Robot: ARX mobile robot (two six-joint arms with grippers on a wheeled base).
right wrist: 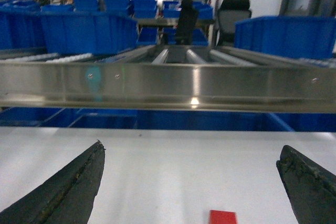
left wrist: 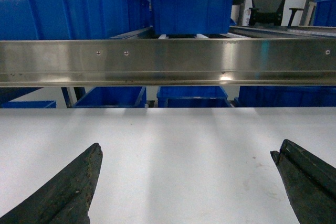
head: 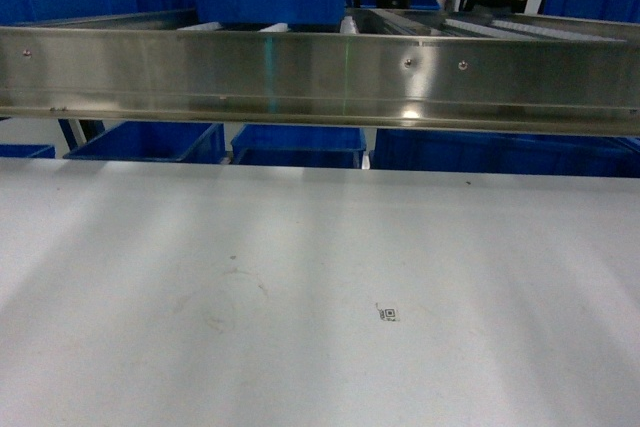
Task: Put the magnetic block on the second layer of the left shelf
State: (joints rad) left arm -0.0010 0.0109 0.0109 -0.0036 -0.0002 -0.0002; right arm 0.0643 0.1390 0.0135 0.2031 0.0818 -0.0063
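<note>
Red magnetic block (right wrist: 223, 217) sits on the white worktop (head: 300, 277), low in the right wrist view, between the spread fingers of the right claw (right wrist: 191, 192) but nearer its right-hand finger; only the block's top edge shows, nothing touching it. Left claw (left wrist: 189, 187) also wide open, empty, over bare worktop. Steel front rail of the left shelf second layer (head: 320, 77) runs across just beyond the worktop's far edge, w/ white roller tracks (right wrist: 173, 55) behind it and a big blue crate (left wrist: 191, 11) resting on them. More blue crates (head: 300, 144) below the rail. Small square marker (head: 388, 314) printed on worktop.
</note>
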